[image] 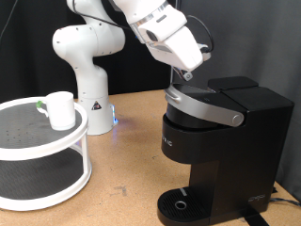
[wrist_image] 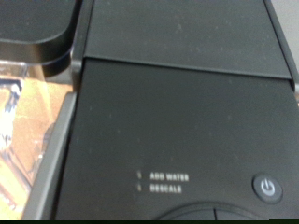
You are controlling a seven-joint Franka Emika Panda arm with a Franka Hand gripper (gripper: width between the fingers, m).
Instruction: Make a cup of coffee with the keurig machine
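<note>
Gripper position: my gripper (image: 186,73) hangs in the upper centre of the exterior view, directly above the top of the keurig machine (image: 221,141), near the front edge of its lid.
Jaw state: I cannot tell whether my jaws are apart or together; the exterior view shows my fingertips only as a small dark tip, and the wrist view does not show them.
Load: nothing is visible between my fingers.
Keurig machine: matte black, standing at the right of the exterior view on the wooden table (image: 127,141). Its grey curved lid handle (image: 209,105) lies down across the front of the head, so the lid appears closed.
Drip tray: the circular tray (image: 181,204) at the machine's base, bottom centre of the exterior view, carries no cup.
Wrist view: filled by the machine's black top panel (wrist_image: 177,121). A power button (wrist_image: 268,188) sits at the lower right, with the labels "ADD WATER" (wrist_image: 169,176) and "DESCALE" to its left.
Cup: the white cup (image: 60,109) stands upright on the upper tier of a round white two-tier stand (image: 42,155) at the left of the exterior view, well apart from the machine.
Robot base: the white arm base (image: 87,71) stands behind the stand, upper left of centre.
</note>
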